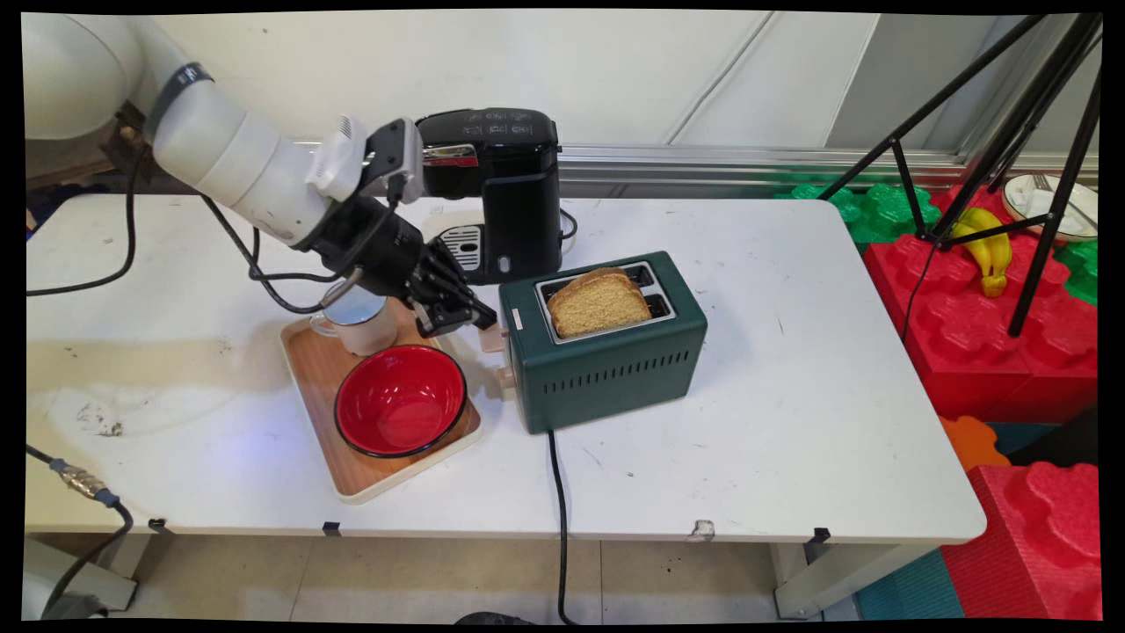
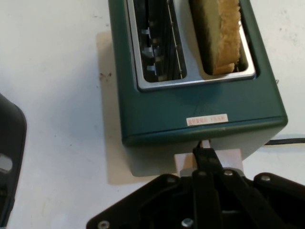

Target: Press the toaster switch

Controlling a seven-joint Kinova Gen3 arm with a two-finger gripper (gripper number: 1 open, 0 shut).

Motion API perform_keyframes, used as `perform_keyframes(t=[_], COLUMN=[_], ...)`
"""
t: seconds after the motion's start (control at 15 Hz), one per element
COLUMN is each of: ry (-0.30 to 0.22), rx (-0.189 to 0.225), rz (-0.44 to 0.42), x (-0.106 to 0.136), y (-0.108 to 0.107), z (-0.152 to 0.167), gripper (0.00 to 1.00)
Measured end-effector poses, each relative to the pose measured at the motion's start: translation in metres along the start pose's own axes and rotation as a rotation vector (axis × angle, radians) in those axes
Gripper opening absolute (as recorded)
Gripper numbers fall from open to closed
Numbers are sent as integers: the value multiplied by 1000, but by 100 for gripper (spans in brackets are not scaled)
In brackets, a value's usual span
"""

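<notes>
My gripper [image 1: 482, 322] is lowered at the left end face of the green toaster [image 1: 615, 369], its black fingers drawn together to a narrow point on the pale lever [image 2: 209, 160] that projects from that end. In the hand view the fingertips meet directly above the lever, just under the toaster's top edge and its small pink label [image 2: 207, 120]; whether they press on the lever or merely touch it I cannot tell.

The toaster stands near the middle of the white desk [image 1: 791, 422]. A slice of bread [image 1: 599, 301] stands upright in the slot nearer the camera and rises above the rim; the other slot [image 2: 156, 40] shows only its wire guides. A pale knob [image 1: 504, 378] sits on the same end face, below the lever. A black cord [image 1: 559, 519] runs from the toaster's near side over the front edge of the desk.

Just left of the toaster lies a wooden tray [image 1: 352, 475]. It carries a red bowl [image 1: 400, 400] at its near end and a white mug [image 1: 362, 323] at its far end, the mug partly under my wrist. A black coffee machine [image 1: 505, 189] stands behind the gripper, at the far side of the desk.

Beyond the desk's right end, red and green foam blocks [image 1: 976, 325] hold a bunch of bananas [image 1: 986, 246], with black tripod legs [image 1: 1046, 193] standing over them.
</notes>
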Motion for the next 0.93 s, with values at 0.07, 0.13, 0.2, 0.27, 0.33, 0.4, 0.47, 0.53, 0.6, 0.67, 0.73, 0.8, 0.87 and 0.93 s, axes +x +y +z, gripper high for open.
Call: perform_keyframes(t=[0.07, 0.13, 0.2, 0.27, 0.33, 0.4, 0.47, 0.53, 0.6, 0.67, 0.73, 0.8, 0.87, 0.93], ry=[0, 1, 0, 0, -1, -2, -4, -5, -7, -10, -13, -15, -17, -20], rx=[0, 0, -1, -1, -2, -3, -4, -4, -5, -7, -7, -8, -9, -9], rz=[-1, -2, -4, -6, -8, -9, -11, -12, -14, -17, -20, -22, -23, -25], x=[0, -1, -1, -2, -3, -3, -5, -5, -7, -8, -10, -11, -12, -13], y=[0, 0, 0, 0, 0, 0, 1, 1, 1, 1, 2, 2, 1, 1], z=[2, 5, 8, 11, 13, 15, 18, 20, 23, 26, 29, 31, 34, 36], gripper=[0, 0, 0, 0, 0, 0, 0, 0, 0, 0, 0, 0, 0, 0])
